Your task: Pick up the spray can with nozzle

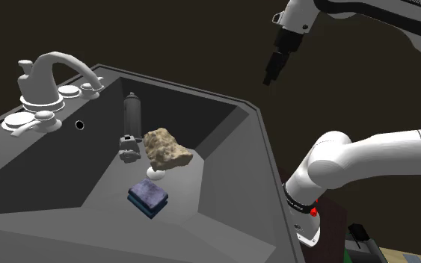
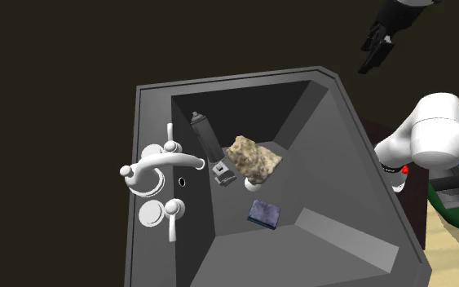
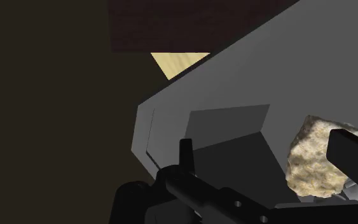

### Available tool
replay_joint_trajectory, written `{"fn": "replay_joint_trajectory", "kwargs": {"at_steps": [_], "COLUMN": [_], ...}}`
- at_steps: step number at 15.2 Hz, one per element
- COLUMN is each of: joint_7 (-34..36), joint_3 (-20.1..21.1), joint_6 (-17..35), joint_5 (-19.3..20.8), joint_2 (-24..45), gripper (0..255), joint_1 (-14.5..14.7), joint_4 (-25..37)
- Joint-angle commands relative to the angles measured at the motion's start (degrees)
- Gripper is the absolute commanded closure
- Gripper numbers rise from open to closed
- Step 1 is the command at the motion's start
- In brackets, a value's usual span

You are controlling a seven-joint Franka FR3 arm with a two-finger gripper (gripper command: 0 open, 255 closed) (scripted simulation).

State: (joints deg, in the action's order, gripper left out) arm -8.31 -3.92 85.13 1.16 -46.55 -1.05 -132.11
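Note:
A tall grey spray can (image 1: 132, 113) (image 2: 205, 134) with a small nozzle on top stands in the dark grey sink (image 1: 229, 142) (image 2: 333, 155), leaning against the basin wall below the faucet. My black gripper (image 1: 269, 78) (image 2: 371, 62) hangs high in the air beyond the sink's far rim, well away from the can. In the wrist view its fingers (image 3: 185, 154) stand apart, open with nothing between them, and the gripper (image 3: 266, 156) looks down over the sink's corner.
A beige rock (image 1: 167, 149) (image 2: 253, 159) (image 3: 314, 159), a small grey gadget (image 1: 128, 146) (image 2: 222, 171), a white drain (image 1: 156, 173) and a blue sponge (image 1: 149, 197) (image 2: 264, 214) lie in the basin by the can. A white faucet (image 1: 51, 75) (image 2: 158, 167) with two handles sits on the rim.

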Motion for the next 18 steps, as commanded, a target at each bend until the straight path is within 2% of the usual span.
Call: {"fn": "replay_joint_trajectory", "kwargs": {"at_steps": [1,6,11,18], "joint_7": [0.0,8.74,17.69,31.67], "joint_3": [0.0,6.97,14.34,25.58], "joint_6": [0.0,10.22,20.85,35.17], "joint_5": [0.0,-2.65,-4.16,-2.4], "joint_2": [0.0,-0.01,3.22,12.82], "gripper": [0,0,0,0], "joint_1": [0.0,0.5,0.68,-1.57], "joint_4": [0.0,-5.91,-9.24,-9.09]}}
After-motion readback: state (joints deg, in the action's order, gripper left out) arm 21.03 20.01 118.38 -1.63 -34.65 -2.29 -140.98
